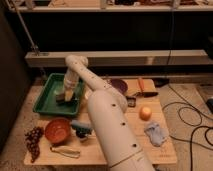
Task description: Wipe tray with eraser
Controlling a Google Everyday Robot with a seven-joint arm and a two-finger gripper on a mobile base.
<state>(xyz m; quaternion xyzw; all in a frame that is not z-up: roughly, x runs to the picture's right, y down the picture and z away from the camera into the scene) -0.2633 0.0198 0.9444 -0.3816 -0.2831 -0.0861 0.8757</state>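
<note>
The green tray [46, 102] lies at the table's back left. My arm reaches over it from the front, and my gripper [65, 97] points down inside the tray, near its middle right. A small dark block, the eraser [60, 100], shows at the gripper's lower end, held against the tray floor. The gripper hides most of the eraser.
An orange-red bowl [57, 130], grapes [33, 141] and a blue-grey toy [81, 127] sit in front of the tray. A purple bowl [119, 85], a small dark container [131, 101], an orange [145, 113] and a blue cloth [156, 134] lie to the right. Cables cross the floor [192, 120].
</note>
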